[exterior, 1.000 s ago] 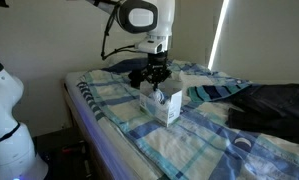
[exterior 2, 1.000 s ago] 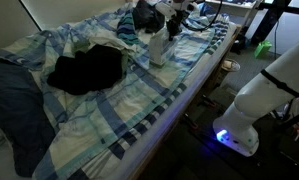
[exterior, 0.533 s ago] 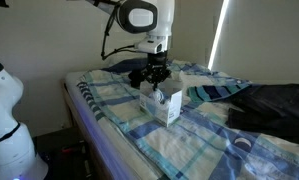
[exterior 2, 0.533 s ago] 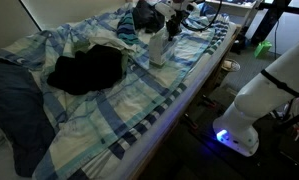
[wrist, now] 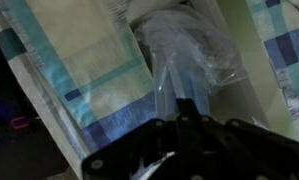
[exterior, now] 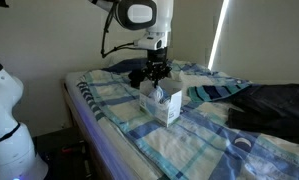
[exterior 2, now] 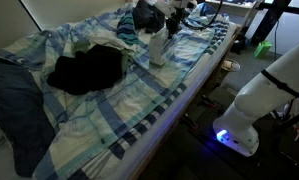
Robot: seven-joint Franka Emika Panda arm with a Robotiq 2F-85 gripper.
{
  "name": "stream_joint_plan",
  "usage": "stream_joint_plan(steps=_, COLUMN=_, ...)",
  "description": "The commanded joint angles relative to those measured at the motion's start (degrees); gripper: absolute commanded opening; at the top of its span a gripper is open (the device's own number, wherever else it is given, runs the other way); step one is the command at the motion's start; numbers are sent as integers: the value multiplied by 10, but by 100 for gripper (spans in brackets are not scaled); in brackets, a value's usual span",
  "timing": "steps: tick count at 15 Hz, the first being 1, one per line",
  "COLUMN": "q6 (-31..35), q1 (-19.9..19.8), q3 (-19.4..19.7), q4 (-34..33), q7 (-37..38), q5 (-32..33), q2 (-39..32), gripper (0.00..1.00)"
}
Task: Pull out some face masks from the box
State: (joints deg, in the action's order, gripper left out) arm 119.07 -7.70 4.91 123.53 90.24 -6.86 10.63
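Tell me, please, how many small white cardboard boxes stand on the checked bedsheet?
1. The small white cardboard box stands on the blue-and-white checked bedsheet, directly below the black gripper, in both exterior views. Another could be hidden under the dark clothes.

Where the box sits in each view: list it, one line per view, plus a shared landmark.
In an exterior view: the box stands at centre on the checked bedsheet, under the gripper.
In an exterior view: the box, upper centre, under the gripper.
Wrist view: box outline unclear; crumpled pale material fills the centre.
Shared landmark: the gripper, above the box; dark at the wrist view's bottom.
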Motion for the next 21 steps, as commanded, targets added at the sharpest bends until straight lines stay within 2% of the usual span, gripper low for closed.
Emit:
stream_joint_plan(steps=1, q6=6, q1=-1, q3=-10, q4=-1, q7=8, q5=12, q2=21, gripper=0)
stream_joint_plan(steps=16, q6=3, q1=-15, q3=-36, q4=-6, q7=22, q5=88, q2=103, gripper=0)
stream_joint_plan(steps=21, q6=-4, q1=-29, q3=-37, q4=-47, q7=19, q5=121, q2=116, gripper=0)
